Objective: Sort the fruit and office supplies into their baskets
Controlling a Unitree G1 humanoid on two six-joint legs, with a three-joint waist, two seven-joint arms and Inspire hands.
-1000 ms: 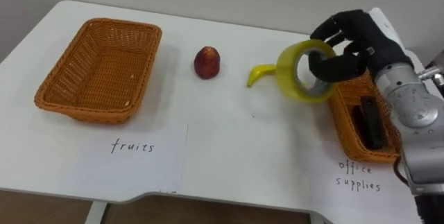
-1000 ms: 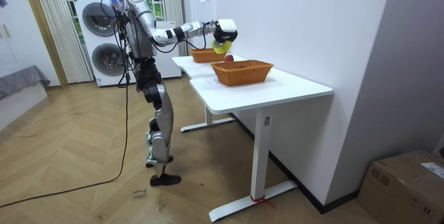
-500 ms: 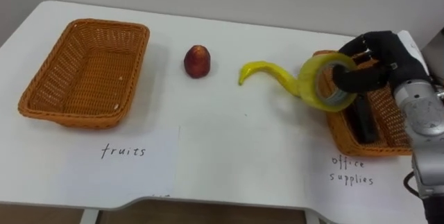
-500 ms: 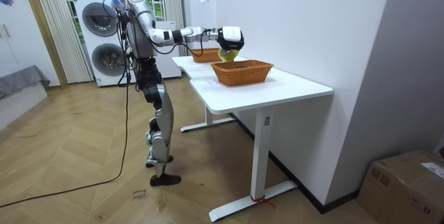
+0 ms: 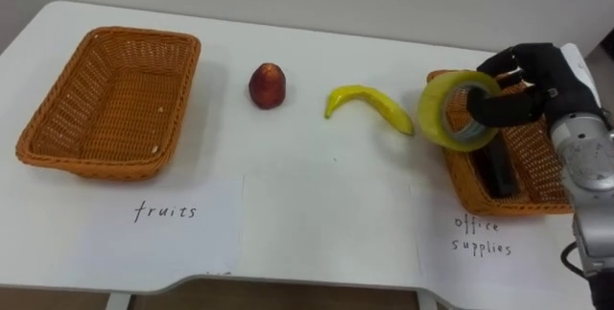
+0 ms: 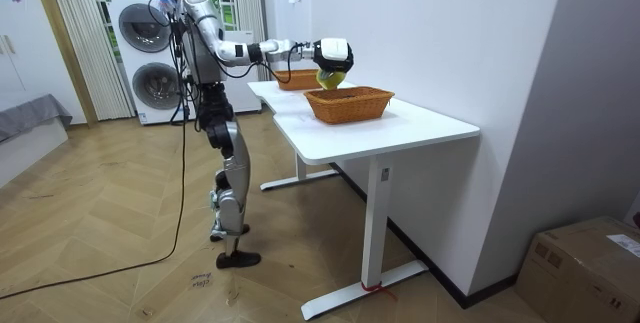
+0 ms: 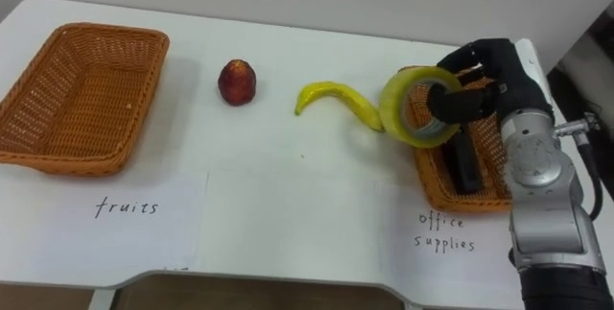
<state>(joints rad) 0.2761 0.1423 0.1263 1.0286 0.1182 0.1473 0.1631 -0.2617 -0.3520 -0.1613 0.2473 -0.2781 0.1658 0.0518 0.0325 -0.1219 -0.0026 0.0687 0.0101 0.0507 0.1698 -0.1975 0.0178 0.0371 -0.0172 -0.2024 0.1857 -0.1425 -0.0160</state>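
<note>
Left sheet (image 5: 163, 238) reads "fruits"; right sheet (image 5: 470, 272) reads "office supplies".

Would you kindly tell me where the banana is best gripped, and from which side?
I'd grip the banana at its thick middle, from above, fingers across its curve. It lies flat on the table, bare along both sides; its right end is crowded by the tape roll.

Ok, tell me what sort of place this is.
Likely a home laundry corner set up for a sorting trial: stacked washers by a curtain, a wood floor, and a desk with two baskets.
</note>
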